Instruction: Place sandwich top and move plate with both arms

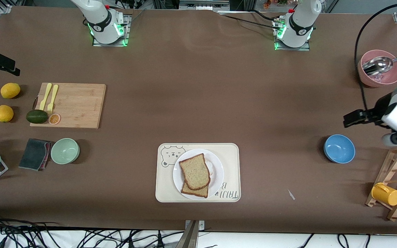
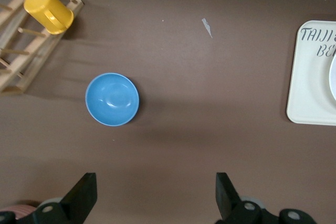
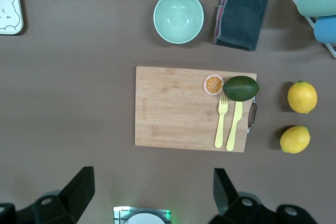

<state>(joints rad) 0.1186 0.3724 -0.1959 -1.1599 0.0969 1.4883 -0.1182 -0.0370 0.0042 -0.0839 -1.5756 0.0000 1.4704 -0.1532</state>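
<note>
The sandwich top [image 1: 194,171], a pale speckled slice, lies on a darker slice [image 1: 195,191] on the white plate [image 1: 218,174], with a bit of egg white showing beside it. The plate stands on the cream bear-printed tray [image 1: 231,155], whose corner [image 2: 310,77] also shows in the left wrist view. My left gripper [image 1: 350,119] [image 2: 156,182] hangs open and empty over bare table beside the blue bowl. My right gripper [image 1: 10,69] [image 3: 153,177] hangs open and empty over bare table at the right arm's end, beside the cutting board. Both arms are apart from the plate.
A blue bowl [image 1: 339,148], a pink bowl holding a metal spoon [image 1: 379,69] and a wooden rack with a yellow cup [image 1: 386,194] stand at the left arm's end. A cutting board [image 1: 78,105], two lemons [image 1: 10,90], a green bowl [image 1: 65,151] and a grey cloth [image 1: 35,154] fill the right arm's end.
</note>
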